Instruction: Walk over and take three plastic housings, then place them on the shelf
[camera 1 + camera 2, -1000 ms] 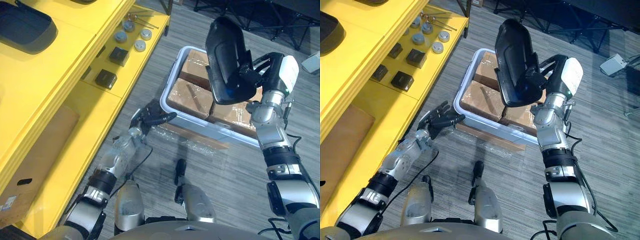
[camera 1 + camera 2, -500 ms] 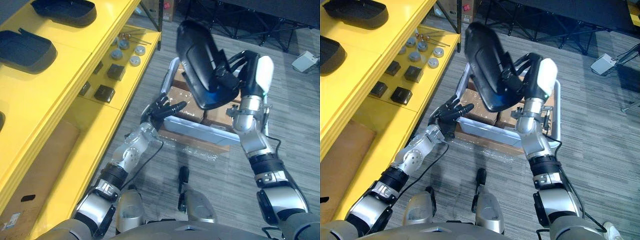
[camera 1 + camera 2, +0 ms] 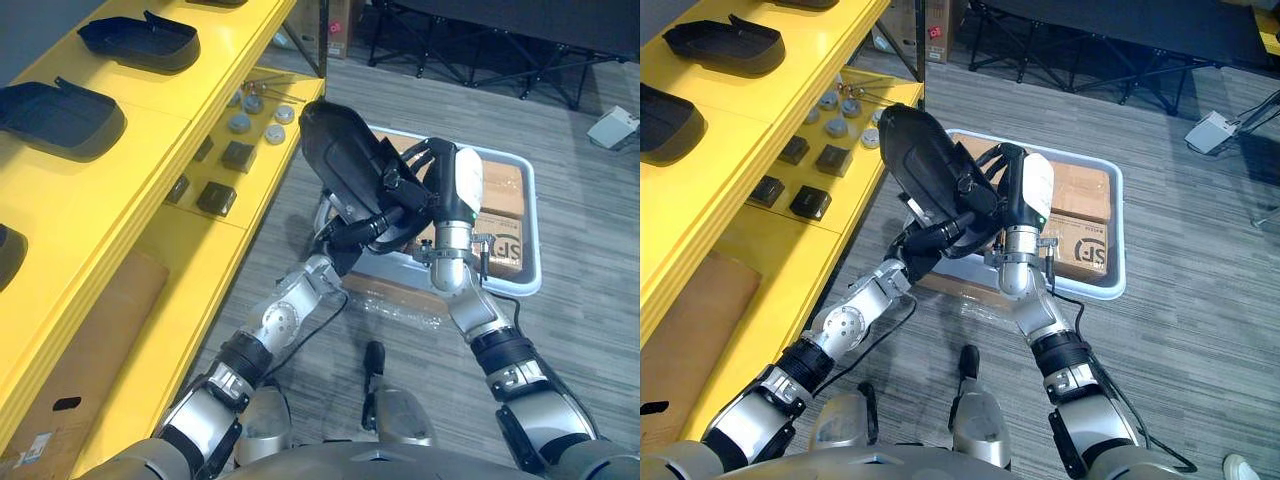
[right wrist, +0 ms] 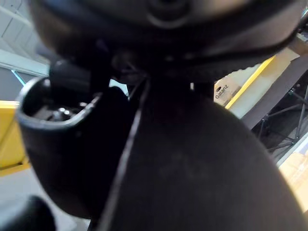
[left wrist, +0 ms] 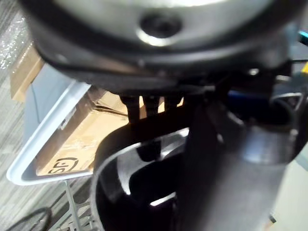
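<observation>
Right hand: I see it clenched round one side of the plastic housing.
Plastic housing: held in the air, tilted, its upper end leaning toward the yellow shelf.
Left hand: raised under the housing's lower end; I cannot tell whether it grips.
Shelf top: four more dark housings.
Crate: on the floor, cardboard boxes inside.
Change: a second ago the left hand hung low, well apart from the housing; the right hand held the housing above the boxes, farther from the shelf.
</observation>
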You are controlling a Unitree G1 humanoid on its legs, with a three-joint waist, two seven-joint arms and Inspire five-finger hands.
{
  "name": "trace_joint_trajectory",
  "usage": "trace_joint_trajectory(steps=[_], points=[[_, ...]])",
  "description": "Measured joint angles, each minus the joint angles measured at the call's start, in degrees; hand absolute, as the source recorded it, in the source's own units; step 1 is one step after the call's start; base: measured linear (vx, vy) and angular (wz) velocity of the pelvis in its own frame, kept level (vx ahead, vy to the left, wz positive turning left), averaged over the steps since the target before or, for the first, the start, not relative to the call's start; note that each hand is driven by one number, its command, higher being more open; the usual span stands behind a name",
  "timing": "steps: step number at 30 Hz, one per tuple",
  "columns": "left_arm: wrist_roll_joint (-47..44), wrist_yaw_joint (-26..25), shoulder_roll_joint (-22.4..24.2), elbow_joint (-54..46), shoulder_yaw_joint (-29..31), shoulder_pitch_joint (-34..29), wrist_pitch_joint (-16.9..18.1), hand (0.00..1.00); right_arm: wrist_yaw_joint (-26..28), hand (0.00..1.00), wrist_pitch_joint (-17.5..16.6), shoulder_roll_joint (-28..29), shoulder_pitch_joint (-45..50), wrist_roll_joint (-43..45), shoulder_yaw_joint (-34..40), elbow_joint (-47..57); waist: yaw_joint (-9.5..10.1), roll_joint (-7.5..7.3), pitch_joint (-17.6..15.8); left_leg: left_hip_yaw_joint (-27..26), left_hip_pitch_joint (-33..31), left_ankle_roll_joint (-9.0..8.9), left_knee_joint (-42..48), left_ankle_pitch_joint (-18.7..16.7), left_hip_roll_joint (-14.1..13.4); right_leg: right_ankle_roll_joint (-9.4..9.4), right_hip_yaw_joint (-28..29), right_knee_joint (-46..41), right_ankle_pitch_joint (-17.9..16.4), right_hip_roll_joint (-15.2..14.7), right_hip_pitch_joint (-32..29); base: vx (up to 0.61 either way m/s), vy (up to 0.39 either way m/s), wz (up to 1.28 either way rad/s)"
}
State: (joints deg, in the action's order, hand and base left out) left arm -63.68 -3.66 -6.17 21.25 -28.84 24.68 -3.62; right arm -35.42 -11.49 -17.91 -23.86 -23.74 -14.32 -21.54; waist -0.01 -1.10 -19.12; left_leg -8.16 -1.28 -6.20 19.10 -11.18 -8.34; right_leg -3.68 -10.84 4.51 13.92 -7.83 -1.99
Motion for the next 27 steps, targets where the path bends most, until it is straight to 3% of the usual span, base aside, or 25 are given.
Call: trace_joint_trajectory(steps=[4,8,12,18,22,23,27], points=[[-3.96,-0.05,-0.43,0.0,-2.22,-0.51,2.41,0.0,-1.25,0.0,-0.18,0.62,0.87,2.21,-1.08,-0.18,0.01,-0.05,1.67,0.0,0.9,-0.16,-1.47,0.68,0.13,0.17,-0.06,0.01,-0.12,-0.01,0.15,0.0,0.0,0.0],[-6.17,-2.36,-0.35,0.07,-2.32,-0.54,4.79,0.0,-2.44,0.0,-4.18,1.22,1.65,2.41,-4.09,0.02,-0.41,-0.18,2.28,-0.23,1.99,-0.22,-2.82,1.42,0.21,0.23,-0.01,0.02,-0.18,0.0,0.49,0.0,-0.001,-0.01],[-6.17,-3.59,-0.44,0.06,-3.62,-0.74,8.62,0.0,-3.13,0.0,-4.17,2.99,2.08,4.51,-4.44,-0.09,-0.09,-0.41,2.53,0.29,2.07,-0.36,-3.44,1.88,0.29,0.41,-0.77,0.06,-0.4,-0.03,0.69,-0.03,-0.013,0.09],[-8.16,-3.77,-0.37,0.06,-4.98,-2.7,9.85,0.0,-3.92,0.0,-4.15,4.33,4.14,4.6,-4.96,-0.25,-0.11,-2.51,4.88,0.56,2.97,-0.61,-5.15,2.51,0.31,0.86,-1.43,0.36,-1.18,-0.03,1.15,-0.01,-0.004,0.04],[-8.28,-3.77,-0.37,0.06,-5.2,-2.94,9.99,0.0,-4.23,0.0,-4.19,4.35,4.62,4.61,-4.96,-0.23,-0.13,-2.89,5.15,0.6,3.89,-0.62,-5.65,2.61,0.32,0.85,-1.47,0.36,-1.38,-0.04,1.78,0.0,0.0,0.0],[-8.24,-3.77,-0.36,0.06,-5.31,-2.99,10.02,0.0,-4.66,1.0,-4.27,4.4,4.88,4.62,-4.99,-0.21,-0.13,-2.92,5.17,0.69,4.15,-0.63,-5.83,2.62,0.32,0.84,-1.63,0.36,-1.51,-0.03,2.07,0.0,0.0,0.0],[-7.61,-3.78,0.69,0.05,-5.14,-4.35,11.38,0.0,-5.12,1.0,-4.84,4.59,5.77,4.9,-6.08,-0.21,-0.11,-3.01,5.33,0.71,4.83,-0.65,-6.62,2.79,0.35,0.45,-1.86,0.37,-2.01,-0.05,2.45,0.01,-0.001,0.02]])
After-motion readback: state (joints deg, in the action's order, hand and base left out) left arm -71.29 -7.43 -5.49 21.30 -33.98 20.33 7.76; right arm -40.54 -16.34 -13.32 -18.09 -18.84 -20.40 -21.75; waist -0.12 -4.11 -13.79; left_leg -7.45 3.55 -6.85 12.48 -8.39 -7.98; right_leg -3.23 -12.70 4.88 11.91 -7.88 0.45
